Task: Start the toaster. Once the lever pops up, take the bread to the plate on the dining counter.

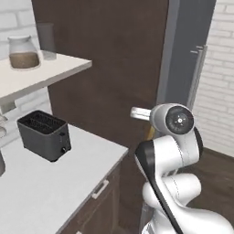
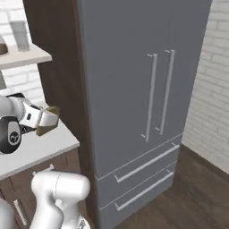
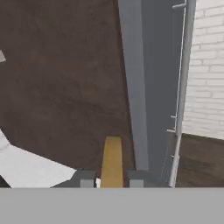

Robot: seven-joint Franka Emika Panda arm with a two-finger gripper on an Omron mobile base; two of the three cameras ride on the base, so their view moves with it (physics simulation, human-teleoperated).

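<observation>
I note the fridge (image 2: 147,98) ahead, 2 long handles on its doors, with a dark wood panel (image 1: 105,59) beside it. To the arm's left runs the white tabletop (image 1: 41,192), carrying the black toaster (image 1: 44,135); I see both of its slots empty.

The end effector (image 2: 47,120) hangs off the tabletop's edge, pinching the bread (image 3: 112,161) between its 2 fingers (image 3: 85,178). In the hand view the slice stands edge-on, its long axis running straight out from the fingers toward the fridge and wood panel.

I judge the toasting done and the carry under way. Neither plate nor dining counter lies ahead of the end effector, so I cannot yet give their bearing; the base must turn first.
</observation>
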